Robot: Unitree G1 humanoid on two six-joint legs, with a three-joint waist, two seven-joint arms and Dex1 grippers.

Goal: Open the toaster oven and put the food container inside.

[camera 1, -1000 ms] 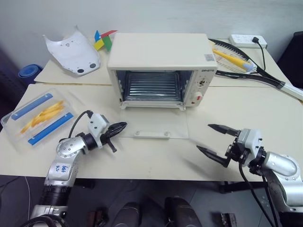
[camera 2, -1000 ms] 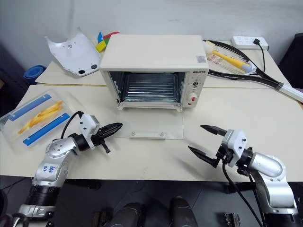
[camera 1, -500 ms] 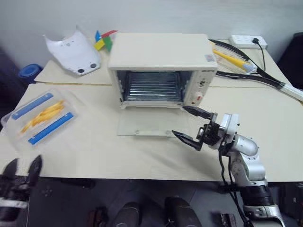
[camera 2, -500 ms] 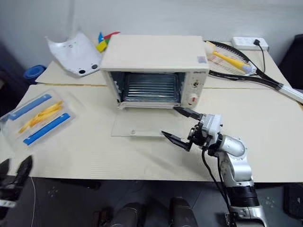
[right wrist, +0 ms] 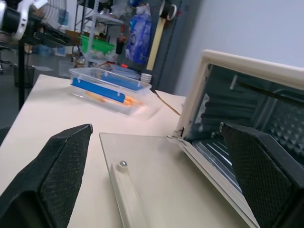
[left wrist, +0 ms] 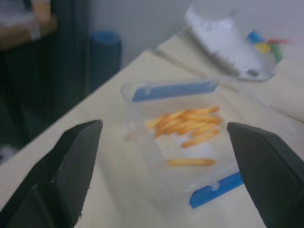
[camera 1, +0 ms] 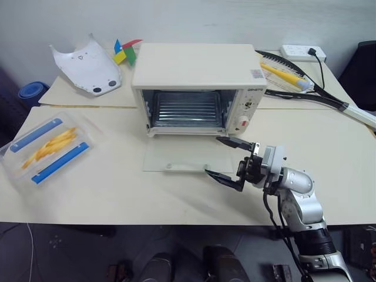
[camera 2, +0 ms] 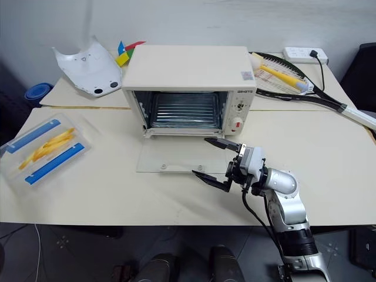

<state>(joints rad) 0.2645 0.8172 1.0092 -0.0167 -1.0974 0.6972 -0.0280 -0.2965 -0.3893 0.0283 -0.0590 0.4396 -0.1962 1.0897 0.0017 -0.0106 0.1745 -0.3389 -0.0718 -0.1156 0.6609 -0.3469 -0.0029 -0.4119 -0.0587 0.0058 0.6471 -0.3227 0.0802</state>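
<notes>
The food container (left wrist: 183,137) is seen lying ahead of the left gripper (left wrist: 161,175), between its spread fingers (left wrist: 71,161), untouched; the right gripper (camera 1: 226,160) is spread wide too, by the toaster oven (camera 1: 200,82).

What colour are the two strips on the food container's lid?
Blue, on the clear food container; they show best in the left eye view.

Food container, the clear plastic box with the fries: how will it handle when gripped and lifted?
The shallow clear plastic food container with two blue strips looks thin-walled, so it may flex under a pinch. It holds only a few yellow-orange fries, so it is probably light, and they could slide if it is tilted. Its smooth plastic on the cream table may skid when pushed.
</notes>
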